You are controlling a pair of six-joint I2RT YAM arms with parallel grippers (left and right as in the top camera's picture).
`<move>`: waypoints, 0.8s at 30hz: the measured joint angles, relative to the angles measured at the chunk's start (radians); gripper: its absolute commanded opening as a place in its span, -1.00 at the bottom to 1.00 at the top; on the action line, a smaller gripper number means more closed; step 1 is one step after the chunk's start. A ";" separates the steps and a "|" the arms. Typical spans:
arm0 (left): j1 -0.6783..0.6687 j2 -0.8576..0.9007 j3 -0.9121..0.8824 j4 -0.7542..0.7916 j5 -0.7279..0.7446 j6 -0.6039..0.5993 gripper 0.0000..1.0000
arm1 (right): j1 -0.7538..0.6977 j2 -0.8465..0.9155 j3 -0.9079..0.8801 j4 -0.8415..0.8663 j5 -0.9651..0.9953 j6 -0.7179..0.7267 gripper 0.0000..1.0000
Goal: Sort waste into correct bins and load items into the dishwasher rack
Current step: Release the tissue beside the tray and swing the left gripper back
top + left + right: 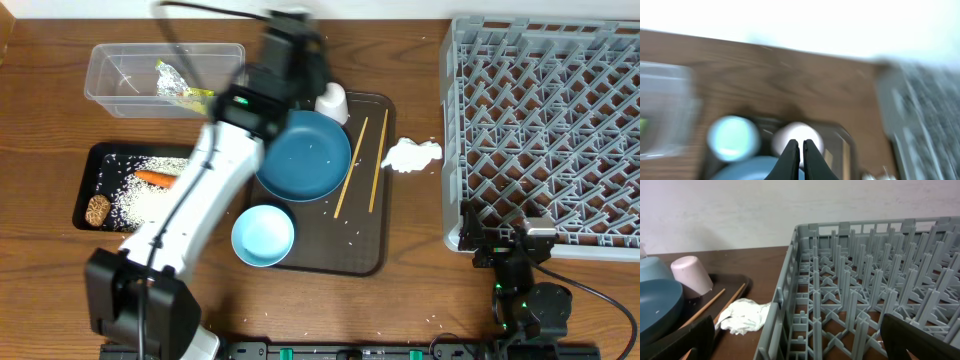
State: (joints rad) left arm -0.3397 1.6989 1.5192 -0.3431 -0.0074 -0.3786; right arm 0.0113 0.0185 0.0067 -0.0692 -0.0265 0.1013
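My left gripper [800, 146] is shut on nothing, blurred, above the back of the brown serving tray, over the small white cup [797, 137] and beside the light-blue cup [733, 136]. From overhead the left gripper [298, 45] hides the light-blue cup. The dark-blue plate [303, 155], pale bowl [263, 235] and chopsticks [350, 165] lie on the serving tray. The crumpled tissue [410, 155] lies between that tray and the grey rack [545, 130]. The black tray [88, 185] holds the carrot [158, 179], brown lump [98, 209] and rice [140, 200]. The wrapper [180, 85] is in the clear tub [115, 80]. My right gripper [802, 345] stands open at the rack's front-left corner.
The brown serving tray [370, 250] sits in the middle with a few rice grains on it. The rack [850, 280] fills the right side, its pegs upright. My left arm [190, 210] crosses diagonally over the black tray's right end.
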 measured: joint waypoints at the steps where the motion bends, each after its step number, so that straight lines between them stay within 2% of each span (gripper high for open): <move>1: 0.042 0.000 0.000 0.004 0.000 -0.027 -0.88 | 0.000 0.000 0.000 0.000 0.000 0.000 0.98; 7: 0.220 0.000 0.000 0.012 0.011 -0.121 -0.88 | 0.000 0.000 0.000 0.000 0.000 0.000 0.98; 17: 0.380 0.005 0.000 0.189 0.020 -0.149 -0.88 | 0.000 0.000 0.000 0.000 0.000 0.000 0.98; 18: 0.394 0.010 0.000 0.199 0.015 -0.149 -0.80 | 0.000 0.000 0.000 0.000 0.000 0.000 0.98; 19: 0.409 0.019 0.000 0.207 0.011 -0.148 -0.53 | 0.000 0.000 0.000 0.000 0.000 0.000 0.98; 20: 0.420 0.031 0.000 0.214 0.007 -0.147 0.00 | 0.000 0.000 0.000 0.000 0.000 0.000 0.98; 22: 0.441 0.067 0.000 0.219 0.003 -0.150 0.83 | 0.000 0.001 0.000 0.000 0.000 0.000 0.98; 23: 0.447 0.084 0.000 0.219 0.002 -0.152 0.99 | 0.000 0.001 0.000 0.000 0.000 0.000 0.99; 24: 0.453 0.102 0.000 0.217 0.003 -0.153 0.96 | 0.000 0.001 0.000 0.000 0.000 0.000 0.98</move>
State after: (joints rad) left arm 0.1131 1.8011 1.5192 -0.1265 -0.0048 -0.5312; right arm 0.0113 0.0193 0.0067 -0.0689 -0.0265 0.1013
